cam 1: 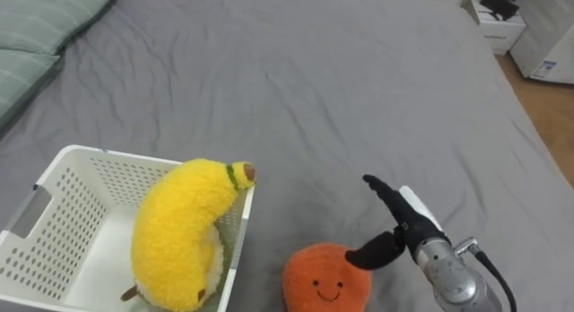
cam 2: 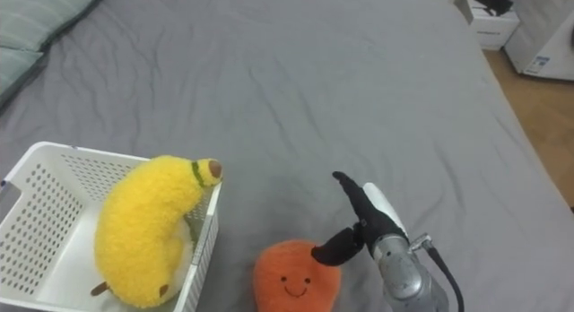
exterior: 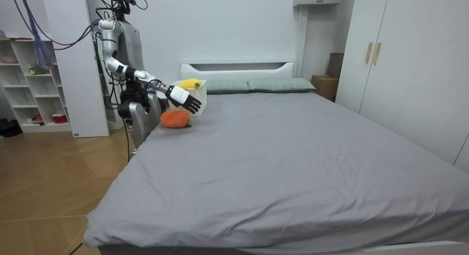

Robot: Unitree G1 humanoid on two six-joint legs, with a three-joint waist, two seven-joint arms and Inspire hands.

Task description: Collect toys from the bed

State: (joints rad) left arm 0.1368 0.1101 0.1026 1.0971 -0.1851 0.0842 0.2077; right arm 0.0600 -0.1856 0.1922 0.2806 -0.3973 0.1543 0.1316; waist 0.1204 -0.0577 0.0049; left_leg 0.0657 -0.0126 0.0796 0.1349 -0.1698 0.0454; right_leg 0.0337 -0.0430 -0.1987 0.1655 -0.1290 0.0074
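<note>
Grey bed — orange plush just left of right hand

Robot at bed's side, room view's left, near head end, right hand out over grey-sheeted bed.
Hand's dark fingers spread, just above & beside round orange plush toy lying on sheet nr bed edge. White plastic slotted basket behind it w/ yellow banana plush sticking out the top. White headboard, pale green pillows at far end. White shelf unit on left, white wardrobe on right, wood floor.
</note>
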